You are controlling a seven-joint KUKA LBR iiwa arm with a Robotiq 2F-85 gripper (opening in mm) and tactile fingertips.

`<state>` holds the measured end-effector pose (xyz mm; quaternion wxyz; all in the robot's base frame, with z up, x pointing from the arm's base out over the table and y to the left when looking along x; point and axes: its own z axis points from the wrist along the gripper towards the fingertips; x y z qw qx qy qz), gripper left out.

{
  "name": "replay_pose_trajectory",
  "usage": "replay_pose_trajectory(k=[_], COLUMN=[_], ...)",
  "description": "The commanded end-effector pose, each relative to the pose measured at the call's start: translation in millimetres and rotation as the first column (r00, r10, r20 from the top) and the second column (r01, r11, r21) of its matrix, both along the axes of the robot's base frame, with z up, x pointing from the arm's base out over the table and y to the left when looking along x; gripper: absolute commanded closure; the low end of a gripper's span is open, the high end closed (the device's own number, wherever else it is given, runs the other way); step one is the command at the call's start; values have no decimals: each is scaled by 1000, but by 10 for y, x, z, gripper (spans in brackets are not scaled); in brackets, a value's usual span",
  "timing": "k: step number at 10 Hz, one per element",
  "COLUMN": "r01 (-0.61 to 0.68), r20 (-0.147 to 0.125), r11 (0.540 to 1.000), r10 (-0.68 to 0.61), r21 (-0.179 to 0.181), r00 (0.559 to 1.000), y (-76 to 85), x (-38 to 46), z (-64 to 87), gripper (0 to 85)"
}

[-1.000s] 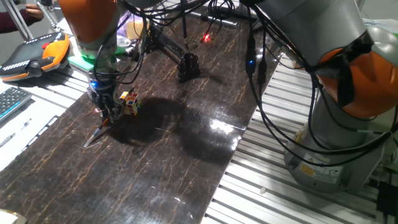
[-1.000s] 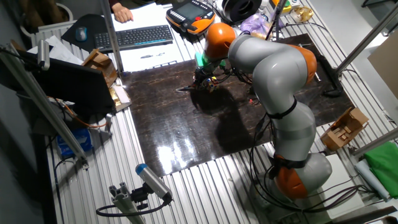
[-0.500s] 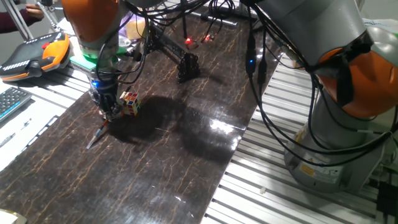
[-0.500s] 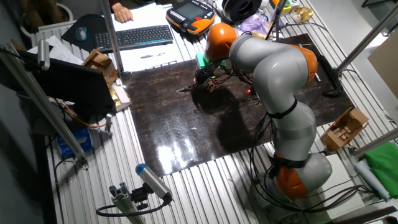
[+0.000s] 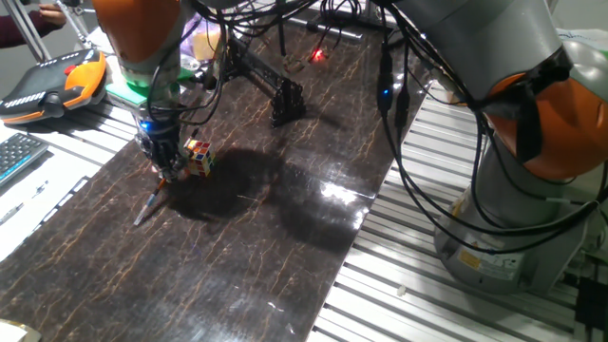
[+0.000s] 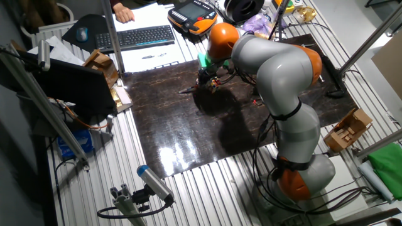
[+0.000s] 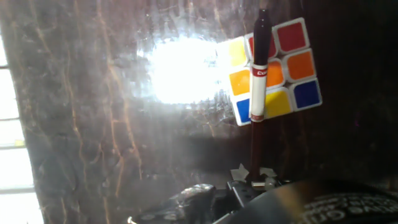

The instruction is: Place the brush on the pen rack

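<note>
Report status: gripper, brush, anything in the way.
Gripper shut on brush, tip low over mat. Puzzle cube right beside it. Pen rack across mat, empty.

The end effector (image 5: pixel 167 171) grips the brush (image 5: pixel 152 200) near the bench's (image 5: pixel 285 237) left edge, tip tilted down, just beside a puzzle cube (image 5: pixel 199 157).

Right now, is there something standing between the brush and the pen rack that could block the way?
The puzzle cube sits right beside the tool, which holds the brush, on the side toward the pen rack. Beyond the cube, the dark tabletop looks bare up to the rack. Lifting over the cube should probably clear it.
</note>
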<state>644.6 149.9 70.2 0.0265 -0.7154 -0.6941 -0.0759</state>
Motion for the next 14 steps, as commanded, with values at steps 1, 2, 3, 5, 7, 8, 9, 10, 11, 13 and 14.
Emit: replay_pose_trajectory(k=[1,2,3,5,7,8,9,10,11,13,14], r01=[-22,-40,-60,-107,-145,-161,-184,-224,-249,-250,-244], r20=[6,10,7,7,0,-8,-12,-13,-16,-20,-22], r11=[1000,999,997,992,984,980,975,966,959,953,953], r10=[22,40,60,108,146,161,184,224,250,250,244], r21=[-17,-29,-38,-63,-100,-118,-125,-130,-137,-172,-179], r00=[1000,999,998,994,989,987,983,974,968,968,969], y=[-23,-51,-99,-189,-240,-264,-296,-335,-358,-366,-396], x=[-16,-16,-5,11,39,52,40,12,-12,-56,-87], z=[67,139,231,404,553,643,702,756,797,851,895], gripper=[840,840,840,840,840,840,840,840,840,840,840])
